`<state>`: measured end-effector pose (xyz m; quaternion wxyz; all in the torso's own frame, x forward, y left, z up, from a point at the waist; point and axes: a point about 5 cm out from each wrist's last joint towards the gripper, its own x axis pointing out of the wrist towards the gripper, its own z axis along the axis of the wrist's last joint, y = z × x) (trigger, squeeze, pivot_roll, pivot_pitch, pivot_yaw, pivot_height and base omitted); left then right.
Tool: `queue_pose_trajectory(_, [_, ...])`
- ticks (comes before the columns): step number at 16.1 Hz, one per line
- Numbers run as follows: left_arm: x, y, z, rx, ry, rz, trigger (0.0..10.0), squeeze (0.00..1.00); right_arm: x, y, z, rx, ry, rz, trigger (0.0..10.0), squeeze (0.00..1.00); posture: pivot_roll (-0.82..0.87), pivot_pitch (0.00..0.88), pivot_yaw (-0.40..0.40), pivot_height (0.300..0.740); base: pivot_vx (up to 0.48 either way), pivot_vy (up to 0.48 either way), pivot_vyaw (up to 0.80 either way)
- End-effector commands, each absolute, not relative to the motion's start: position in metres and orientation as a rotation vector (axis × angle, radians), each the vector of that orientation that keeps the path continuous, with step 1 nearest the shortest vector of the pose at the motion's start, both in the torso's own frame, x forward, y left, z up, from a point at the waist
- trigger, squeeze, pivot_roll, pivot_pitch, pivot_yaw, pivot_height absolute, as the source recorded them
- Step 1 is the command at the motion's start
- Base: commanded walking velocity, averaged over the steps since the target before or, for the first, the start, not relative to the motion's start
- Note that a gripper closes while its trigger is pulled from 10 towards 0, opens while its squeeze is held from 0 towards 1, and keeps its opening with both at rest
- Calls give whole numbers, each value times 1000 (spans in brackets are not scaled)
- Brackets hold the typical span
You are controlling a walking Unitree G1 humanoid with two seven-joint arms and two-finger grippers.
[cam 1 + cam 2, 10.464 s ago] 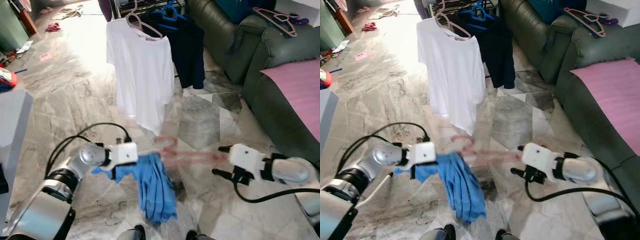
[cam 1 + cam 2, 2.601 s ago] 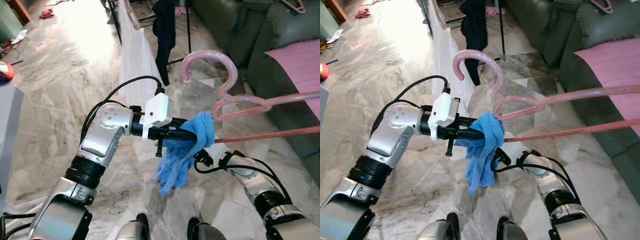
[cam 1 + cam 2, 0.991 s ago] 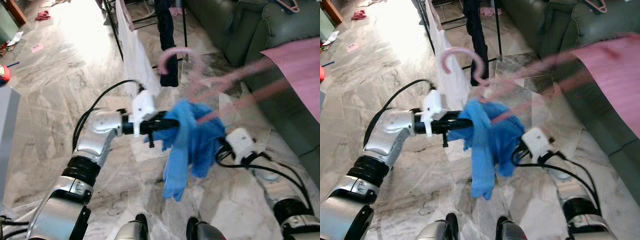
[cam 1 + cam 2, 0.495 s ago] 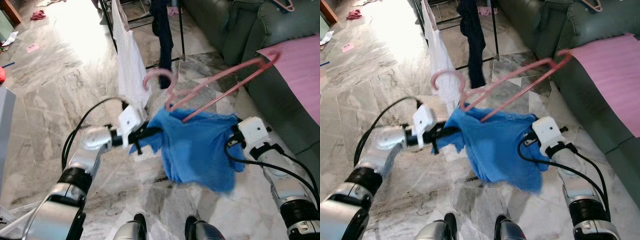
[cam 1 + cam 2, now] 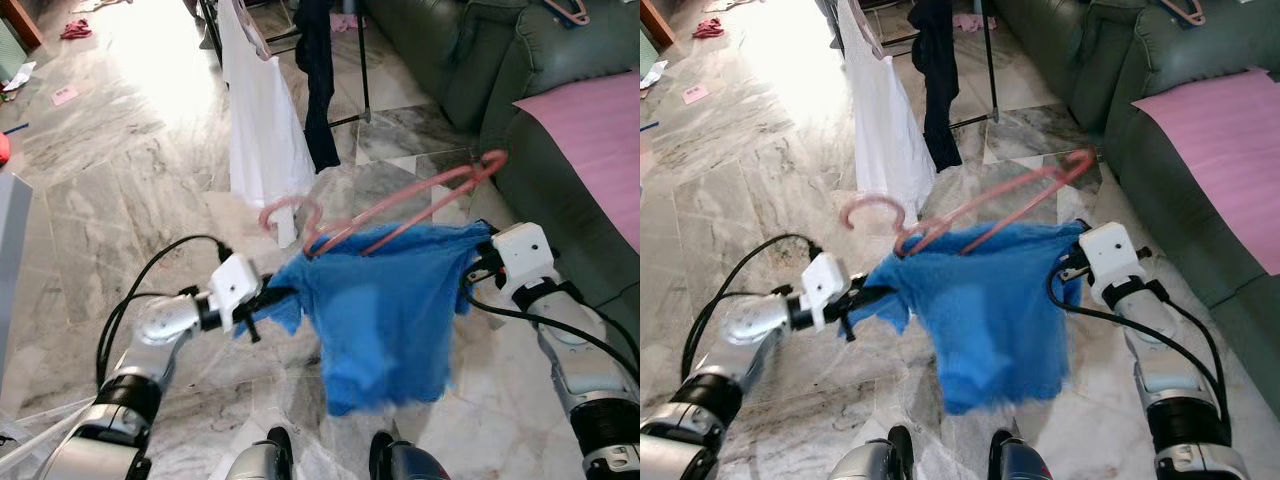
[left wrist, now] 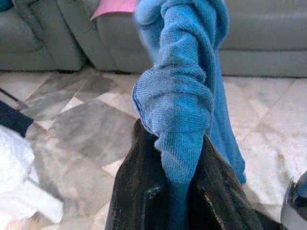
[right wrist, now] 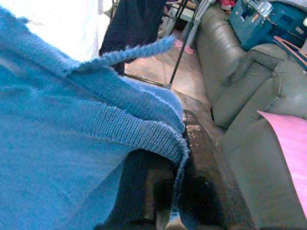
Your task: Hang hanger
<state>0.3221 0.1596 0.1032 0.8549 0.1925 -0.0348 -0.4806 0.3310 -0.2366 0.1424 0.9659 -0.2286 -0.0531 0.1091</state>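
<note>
Blue knitted shirt (image 5: 385, 310) stretched between the two hands, with a pink plastic hanger (image 5: 390, 205) tilted, one arm inside the shirt and the other sticking out of its neck, hook toward the left hand. The left hand (image 5: 262, 300) is closed on one bunched corner of the cloth; the left wrist view shows the knit pinched between its black fingers (image 6: 139, 191). The right hand (image 5: 472, 272) is closed on the opposite edge, the fabric caught between its fingers (image 7: 201, 158). Beyond both hands a white T-shirt (image 5: 258, 120) and a dark garment (image 5: 320, 70) hang on a black clothes rack (image 5: 990, 70).

Risk: the left hand grips the hanger only through the cloth, and its far end rises clear of the cloth near the right hand. Any slackening of the shirt or a jolt in walking would probably not tip the hanger onto the marble floor (image 5: 120, 180).
</note>
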Motion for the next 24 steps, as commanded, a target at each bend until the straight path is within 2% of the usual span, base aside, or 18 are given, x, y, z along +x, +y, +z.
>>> queue_pose_trajectory(1, [318,167,98,418,-57,-999,0,0,329,-239,146,-448,-117,214,0,0,17,242,51,740,0,0,0])
queue_pose_trajectory(6, [305,178,77,569,14,-1003,0,0,332,-236,159,-438,-124,224,0,0,6,240,51,740,0,0,0])
queue_pose_trajectory(15, [301,191,53,660,202,-939,0,0,332,-231,182,-466,-153,244,0,0,-10,247,54,740,0,0,0])
queue_pose_trajectory(20, [314,166,58,585,150,-884,0,0,332,-199,179,-465,-150,376,0,0,-8,246,56,740,0,0,0])
queue_pose_trajectory(24, [313,135,60,550,86,-966,0,0,331,-163,170,-507,-144,513,0,0,-5,246,53,740,0,0,0])
